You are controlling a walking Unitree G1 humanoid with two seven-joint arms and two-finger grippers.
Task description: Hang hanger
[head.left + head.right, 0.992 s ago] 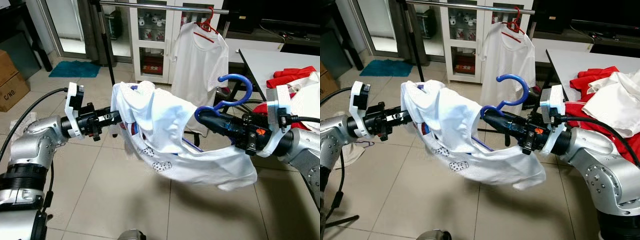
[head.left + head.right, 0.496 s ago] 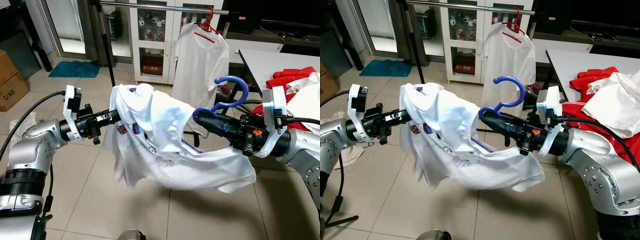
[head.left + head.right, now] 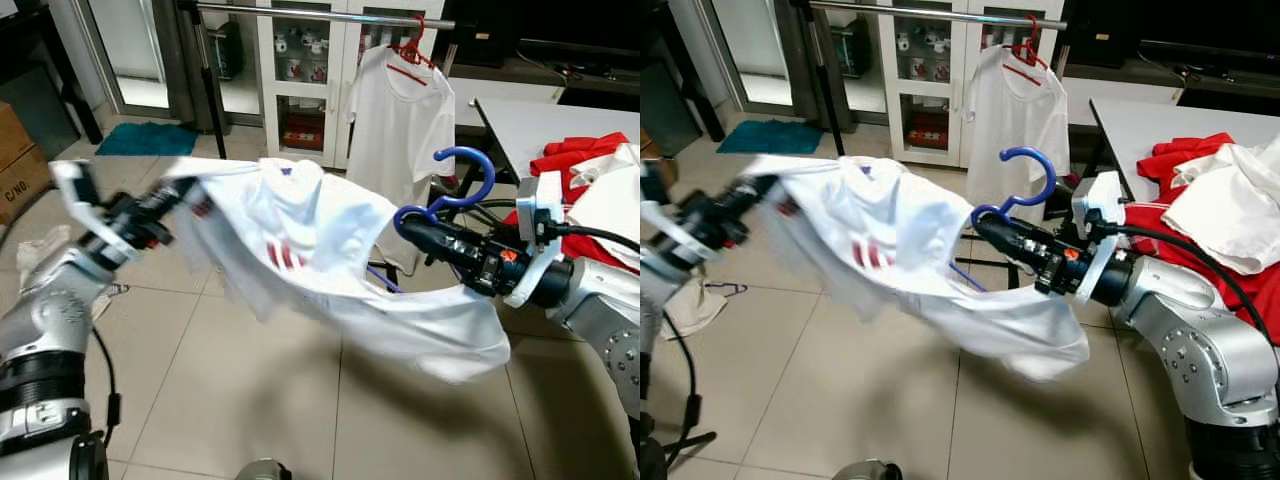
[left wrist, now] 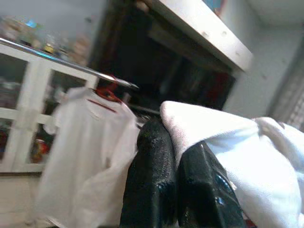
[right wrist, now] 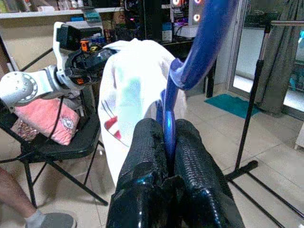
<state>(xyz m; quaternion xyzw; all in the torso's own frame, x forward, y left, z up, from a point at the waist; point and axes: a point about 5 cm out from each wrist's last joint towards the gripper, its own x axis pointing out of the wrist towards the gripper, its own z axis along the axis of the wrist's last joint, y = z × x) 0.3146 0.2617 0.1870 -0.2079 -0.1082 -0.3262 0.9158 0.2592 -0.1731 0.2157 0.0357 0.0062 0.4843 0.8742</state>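
Right tool [image 3: 405,222]: its two black fingers are pinched tight on the blue hanger [image 3: 462,180], low on the neck just under the hook. The fingers look bumpy and shiny.
Hanger: smooth blue plastic with a round hook that points up. It sticks out above the right tool, in front of the rail and lower than it. Its lower bar goes into the shirt.
Left tool [image 4: 178,178]: its black fingers are closed on a fold of the shirt [image 3: 310,235], out to the robot's left and held high. This arm is blurry in the eye views.
Shirt: white soft cloth, stretched and sagging between the two tools, above the floor. It has red stripes [image 3: 283,256] on the front. The words on it are too blurry to read.
Rail [image 3: 320,13]: a thin shiny metal bar on a black stand, across the back of the room.
Red hanger [image 3: 412,47]: hooked on the rail, with another white shirt [image 3: 397,120] hanging from it.
Surface [image 3: 530,120]: white, to the robot's right, with red and white clothes [image 3: 580,155] piled on it.
Floor [image 3: 250,400]: pale square tiles.
Box [image 3: 22,160]: brown cardboard at the far left, with writing cut off at the edge.
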